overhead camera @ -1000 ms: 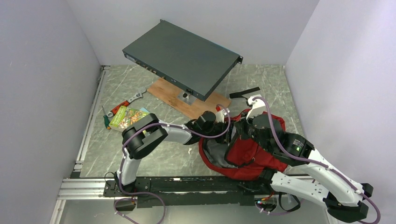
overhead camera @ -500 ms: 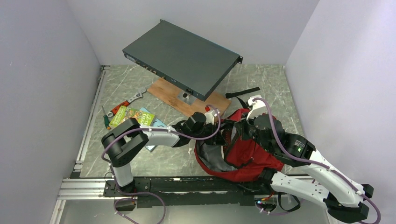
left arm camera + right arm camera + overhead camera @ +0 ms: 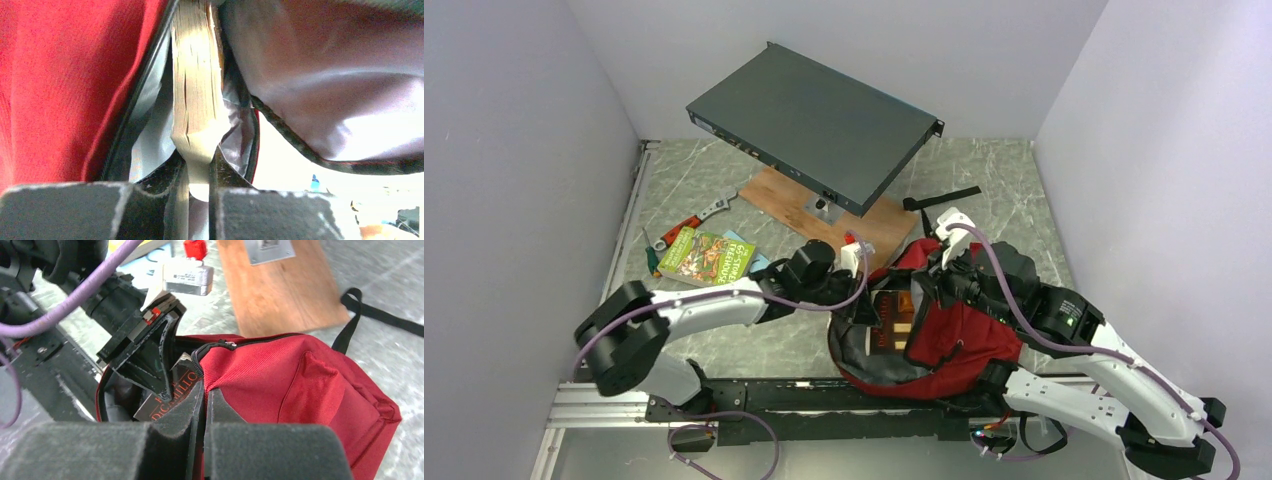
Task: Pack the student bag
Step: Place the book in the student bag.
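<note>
The red student bag [image 3: 954,335] lies at the near right with its mouth open to the left. My left gripper [image 3: 867,303] is shut on a dark-covered book [image 3: 892,320] that stands in the bag's mouth. In the left wrist view the jaws [image 3: 198,172] pinch the book's page edge [image 3: 196,95] between the red fabric [image 3: 60,75] and the grey lining [image 3: 325,75]. My right gripper [image 3: 931,290] is shut on the bag's upper zip edge [image 3: 220,347] and holds it up; its jaws [image 3: 205,390] meet on the red cloth, with the book's cover [image 3: 167,405] just to their left.
A flat dark grey metal box [image 3: 814,120] stands raised on a post over a wooden board [image 3: 874,222]. A green book [image 3: 707,255] and hand tools [image 3: 686,225] lie at the left. A black strap [image 3: 944,198] trails behind the bag.
My left arm has swung up and to the left, its gripper drawing back toward the bag's mouth. The mouth gapes wider and the book now shows in it. The right gripper kept its hold.
</note>
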You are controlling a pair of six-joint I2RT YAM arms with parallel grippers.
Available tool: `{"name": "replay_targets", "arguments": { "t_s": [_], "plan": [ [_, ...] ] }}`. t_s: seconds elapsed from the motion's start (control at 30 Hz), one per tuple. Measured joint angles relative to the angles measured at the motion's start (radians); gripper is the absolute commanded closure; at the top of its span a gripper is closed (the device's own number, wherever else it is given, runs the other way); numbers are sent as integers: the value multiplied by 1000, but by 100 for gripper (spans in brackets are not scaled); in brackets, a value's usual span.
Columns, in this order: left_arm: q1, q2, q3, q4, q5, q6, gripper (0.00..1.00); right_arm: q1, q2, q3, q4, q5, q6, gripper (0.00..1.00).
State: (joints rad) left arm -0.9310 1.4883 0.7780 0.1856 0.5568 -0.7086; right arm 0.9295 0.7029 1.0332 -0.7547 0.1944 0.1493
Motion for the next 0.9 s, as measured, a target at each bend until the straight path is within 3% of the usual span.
{"name": "replay_targets", "arguments": {
  "t_s": [0.13, 0.33, 0.63, 0.7, 0.77, 0.9],
  "plan": [
    [-6, -76, -31, 5, 5, -60, 100, 0, 23, 5, 31, -98, -34, 100],
    [-54, 86, -164, 362, -99, -419, 100, -4, 76, 10, 60, -135, -19, 100],
    [-129, 273, 38, 408, -262, -630, 97, -13, 83, 10, 61, -143, 5, 100],
    [-126, 309, 79, 384, -284, -645, 79, -18, 84, 8, 60, -141, 5, 100],
    [-121, 337, 111, 365, -286, -658, 49, -25, 90, 3, 60, -130, 5, 100],
    [-116, 340, 111, 340, -301, -664, 24, -33, 100, -3, 60, -104, 5, 100]
  ]
}}
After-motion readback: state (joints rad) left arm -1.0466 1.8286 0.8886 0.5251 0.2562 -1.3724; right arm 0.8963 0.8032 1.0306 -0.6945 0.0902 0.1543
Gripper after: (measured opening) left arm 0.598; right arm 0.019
